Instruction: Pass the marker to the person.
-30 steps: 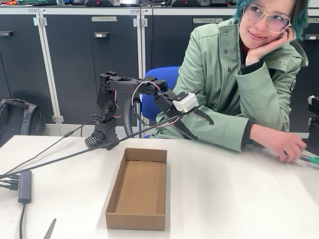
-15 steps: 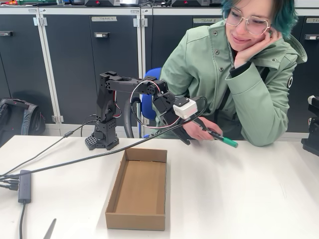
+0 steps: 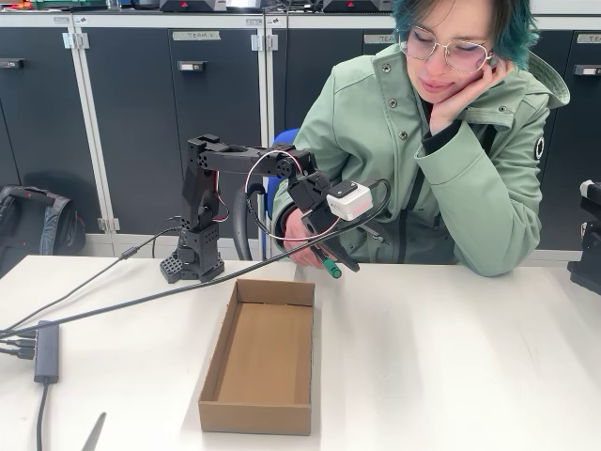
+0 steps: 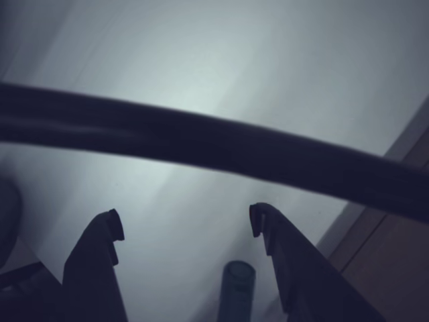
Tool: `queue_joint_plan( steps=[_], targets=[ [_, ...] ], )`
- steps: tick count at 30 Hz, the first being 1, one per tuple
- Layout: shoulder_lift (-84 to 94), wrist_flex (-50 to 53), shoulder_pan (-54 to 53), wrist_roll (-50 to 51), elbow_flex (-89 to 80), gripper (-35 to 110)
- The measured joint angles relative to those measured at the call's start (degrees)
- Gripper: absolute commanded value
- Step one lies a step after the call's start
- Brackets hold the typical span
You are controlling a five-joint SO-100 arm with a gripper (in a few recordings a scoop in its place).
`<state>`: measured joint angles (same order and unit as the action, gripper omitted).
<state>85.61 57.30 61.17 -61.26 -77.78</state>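
The marker (image 3: 329,269), its green end pointing down, is held in the person's hand (image 3: 295,235) just above the table, close against my black gripper (image 3: 341,259). In the wrist view its green end (image 4: 236,288) shows low between my fingers, which stand wide apart, touching neither. My gripper (image 4: 186,225) is open and holds nothing. The person (image 3: 413,150), with teal hair, glasses and a sage-green jacket, sits behind the table, head propped on the other hand.
An open cardboard box (image 3: 263,352) lies on the white table (image 3: 451,376) just below the gripper. A black cable (image 3: 141,301) runs from the wrist camera to a hub (image 3: 47,352) at the left and crosses the wrist view (image 4: 201,141). Dark cabinets stand behind.
The person's hand has carried the marker leftward, from the gripper's right side to right beside its fingers, and the person has leaned left. My arm has barely moved.
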Motion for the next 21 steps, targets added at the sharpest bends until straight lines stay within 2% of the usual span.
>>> queue_joint_plan(
  steps=[21],
  targets=[
    [0.00,0.26,-0.53,-0.53,0.00,44]
  ],
)
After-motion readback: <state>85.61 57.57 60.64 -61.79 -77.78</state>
